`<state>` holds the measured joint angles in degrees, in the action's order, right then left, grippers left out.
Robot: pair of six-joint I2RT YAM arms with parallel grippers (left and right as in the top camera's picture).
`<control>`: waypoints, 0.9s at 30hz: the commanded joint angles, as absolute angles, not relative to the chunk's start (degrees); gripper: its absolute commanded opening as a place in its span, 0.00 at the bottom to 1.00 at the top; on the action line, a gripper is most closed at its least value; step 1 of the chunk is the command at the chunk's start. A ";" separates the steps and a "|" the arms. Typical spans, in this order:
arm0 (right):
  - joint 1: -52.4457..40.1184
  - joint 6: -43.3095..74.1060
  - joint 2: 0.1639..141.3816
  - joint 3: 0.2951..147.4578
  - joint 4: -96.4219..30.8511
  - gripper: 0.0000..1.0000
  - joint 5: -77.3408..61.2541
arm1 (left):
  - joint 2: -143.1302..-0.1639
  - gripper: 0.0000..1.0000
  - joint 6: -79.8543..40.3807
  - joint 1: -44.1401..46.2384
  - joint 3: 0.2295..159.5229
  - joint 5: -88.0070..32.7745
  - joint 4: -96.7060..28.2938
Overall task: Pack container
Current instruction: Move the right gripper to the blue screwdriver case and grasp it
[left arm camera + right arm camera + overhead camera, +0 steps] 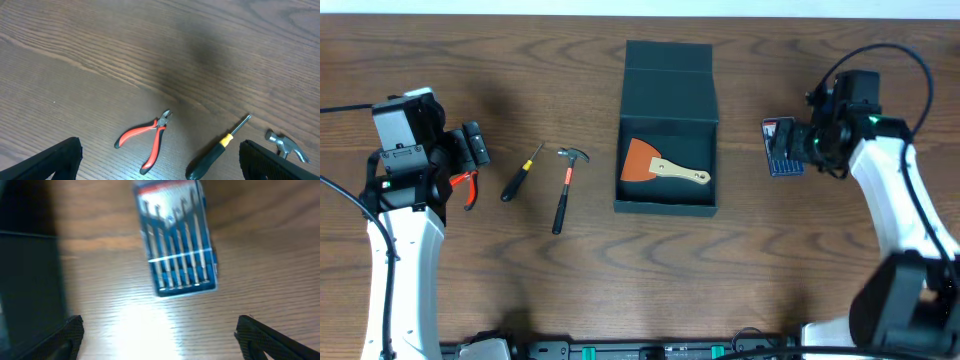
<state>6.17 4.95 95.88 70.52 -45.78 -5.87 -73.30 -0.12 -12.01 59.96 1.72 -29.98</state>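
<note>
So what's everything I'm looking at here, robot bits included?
container: 1, dark teal-black, table centre, lid open
scraper: 1, orange blade, pale handle, inside the container
hammer: 1, black handle, left of the container
screwdriver: 1, black and yellow, left of the hammer
pliers: 1, red handles, far left
screwdriver set: 1, blue case, right of the container
table: 1, brown wood
left gripper: 1, black, open, by the pliers
right gripper: 1, black, open, by the screwdriver set
</note>
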 commanded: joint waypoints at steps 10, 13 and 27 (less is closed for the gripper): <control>7.09 -2.20 109.43 70.02 -38.11 0.99 -0.89 | -73.63 0.98 0.36 -12.32 60.60 1.78 -29.98; 7.09 -4.38 111.63 70.02 -36.07 0.99 -1.17 | -73.63 0.98 0.36 -12.32 60.60 1.76 -29.98; 6.83 -4.78 116.49 70.04 -32.86 0.91 -1.96 | -73.63 0.98 0.36 -12.32 60.62 1.78 -29.98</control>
<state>6.70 -4.25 113.30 70.72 -32.97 -1.56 -73.30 -0.10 -12.01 59.96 1.72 -29.98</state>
